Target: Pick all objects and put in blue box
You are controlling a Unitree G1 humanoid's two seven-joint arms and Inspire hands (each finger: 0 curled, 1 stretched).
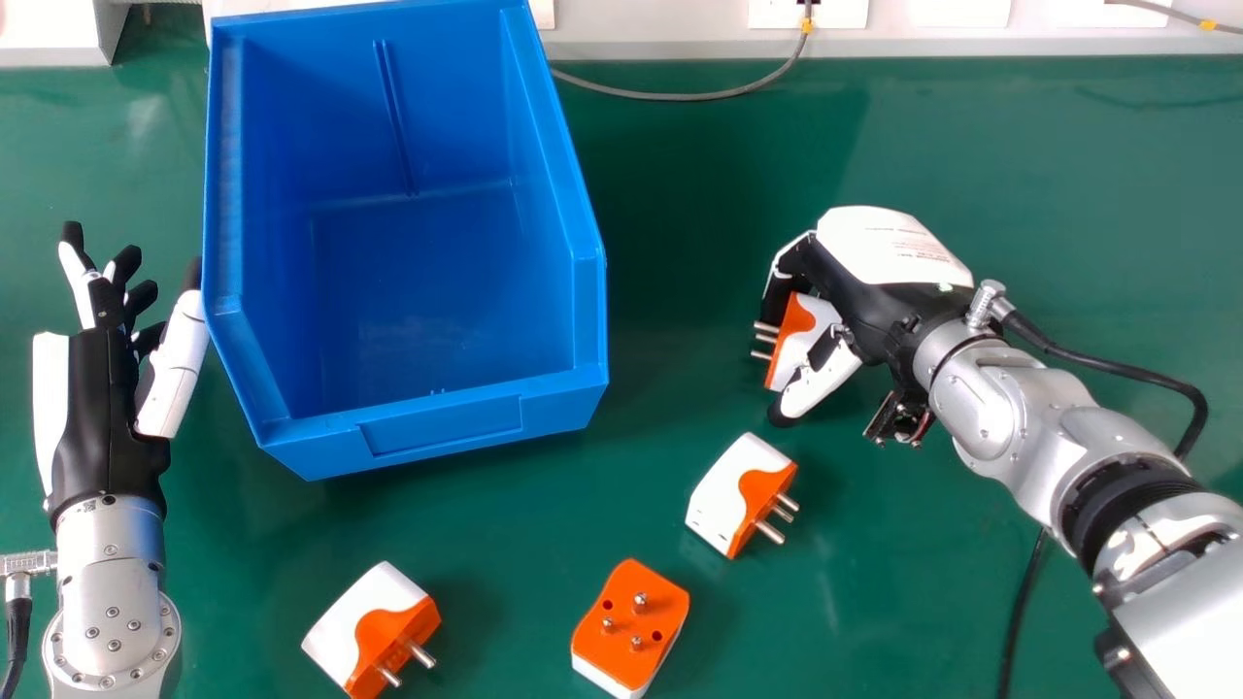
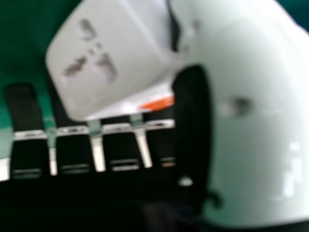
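Left arm [image 1: 112,607] in from bottom edge at far left, pointing up the head view, wrist about straight. Left hand [image 1: 105,417] open, fingers extended and slightly bent, left thumb [image 1: 175,369] angled out to the side. Right arm [image 1: 1097,442] in from lower right, running diagonally up-left. Right hand [image 1: 879,282] back up, fingers curled down, gripping plug adapter [image 1: 796,340] against right thumb [image 2: 256,145].

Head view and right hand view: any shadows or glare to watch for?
Head view: a broad shadow darkens the green table right of the blue box, soft shadows lie beside the loose adapters, and faint sheen shows on the box's floor; right hand view: bright glints on the right hand's thumb.
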